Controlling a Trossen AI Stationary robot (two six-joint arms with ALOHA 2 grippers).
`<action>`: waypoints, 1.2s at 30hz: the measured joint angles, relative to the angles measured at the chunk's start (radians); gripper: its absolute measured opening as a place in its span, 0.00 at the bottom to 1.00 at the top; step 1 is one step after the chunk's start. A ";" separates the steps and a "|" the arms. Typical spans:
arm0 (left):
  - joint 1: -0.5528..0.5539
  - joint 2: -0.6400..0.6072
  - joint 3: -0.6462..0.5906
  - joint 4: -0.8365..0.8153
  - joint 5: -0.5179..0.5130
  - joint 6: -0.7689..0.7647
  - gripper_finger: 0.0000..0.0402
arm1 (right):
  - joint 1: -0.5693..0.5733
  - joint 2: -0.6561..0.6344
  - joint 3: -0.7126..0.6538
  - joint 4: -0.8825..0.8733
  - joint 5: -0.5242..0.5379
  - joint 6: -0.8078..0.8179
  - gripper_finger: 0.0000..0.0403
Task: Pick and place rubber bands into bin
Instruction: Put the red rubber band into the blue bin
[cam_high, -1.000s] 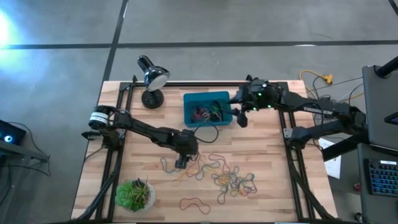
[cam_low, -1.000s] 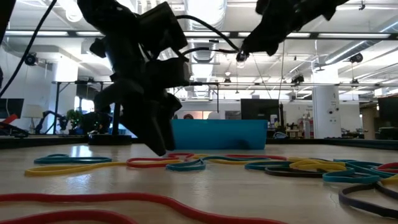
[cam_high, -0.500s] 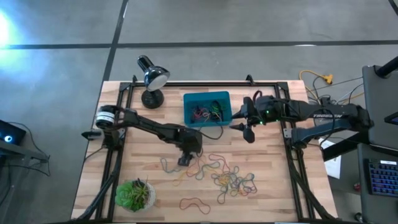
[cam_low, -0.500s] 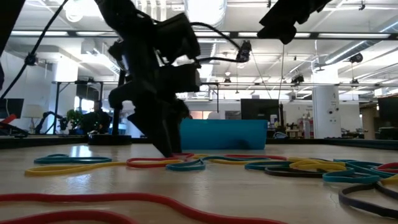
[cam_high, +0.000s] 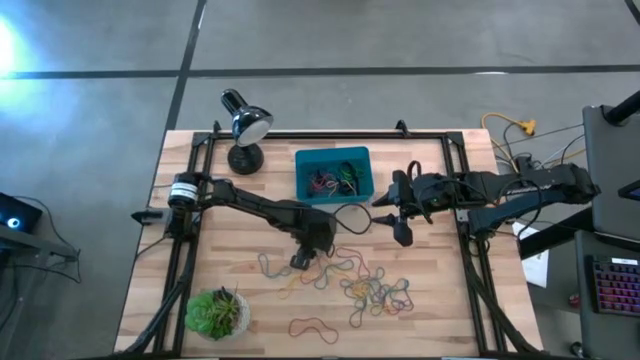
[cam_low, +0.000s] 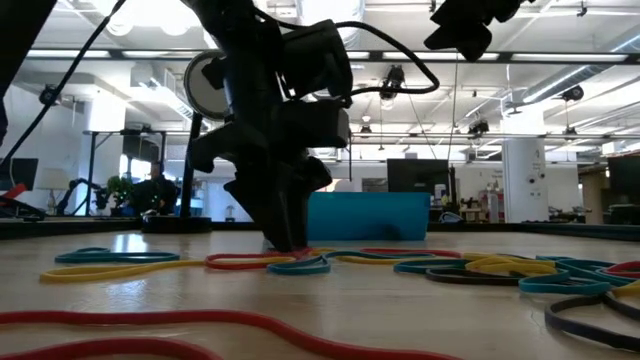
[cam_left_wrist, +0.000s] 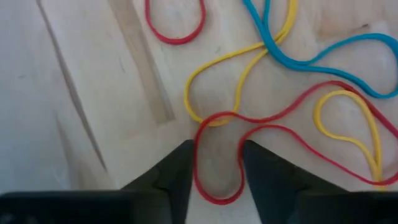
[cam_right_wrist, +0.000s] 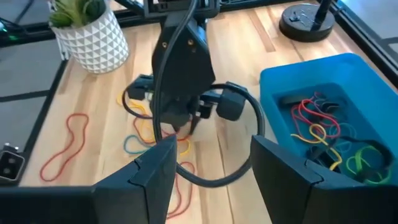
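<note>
Rubber bands (cam_high: 375, 290) lie scattered over the wooden table (cam_high: 440, 310), and we see more of them already in the teal bin (cam_high: 333, 175) near the table's far edge. Our left gripper (cam_left_wrist: 216, 165) is down at the edge of the scatter, its fingers (cam_left_wrist: 177, 174) partly apart on either side of a red band's (cam_left_wrist: 217, 155) loop; whether it is gripped we cannot tell. Our right gripper (cam_high: 400, 212) hovers open and empty just beside the bin. A lamp (cam_high: 243, 130) and a potted plant (cam_high: 217, 312) stand at the left.
</note>
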 joint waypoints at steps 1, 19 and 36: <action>-0.002 0.000 -0.002 -0.003 0.003 -0.001 0.25 | 0.007 0.000 0.000 -0.002 0.010 0.000 0.47; -0.013 -0.124 -0.015 -0.059 -0.081 -0.038 0.00 | 0.028 0.000 0.000 -0.016 0.053 0.000 0.47; 0.010 -0.451 -0.004 0.004 -0.481 -0.028 0.00 | 0.027 0.000 0.000 -0.031 0.095 -0.008 0.47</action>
